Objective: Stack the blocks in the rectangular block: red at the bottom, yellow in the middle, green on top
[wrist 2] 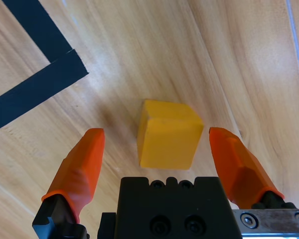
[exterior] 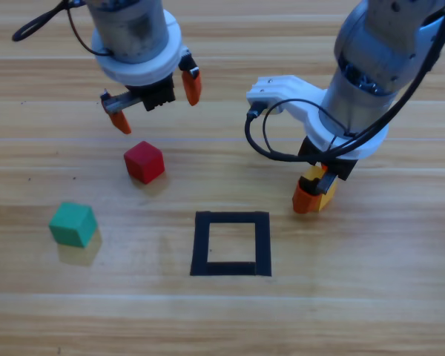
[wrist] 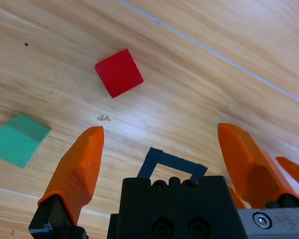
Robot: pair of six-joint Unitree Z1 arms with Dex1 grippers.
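Observation:
The red cube (exterior: 144, 162) (wrist: 118, 72) lies on the wood left of centre. My left gripper (exterior: 156, 102) (wrist: 160, 130) hovers open just behind it, holding nothing. The green cube (exterior: 73, 224) (wrist: 17, 139) sits farther left and nearer the front. The black tape rectangle (exterior: 202, 243) (wrist: 172, 162) (wrist 2: 35, 84) lies at centre front with bare wood inside. Right of it, my right gripper (exterior: 315, 191) (wrist 2: 156, 133) is down at the table, open. Its jaws straddle the yellow cube (exterior: 328, 194) (wrist 2: 167, 134) with a gap on each side.
The right arm's black cable (exterior: 261, 141) loops down between the two grippers. An orange jaw of the right gripper (wrist: 294, 172) shows at the edge of the left wrist view. Bare wood runs along the table's front.

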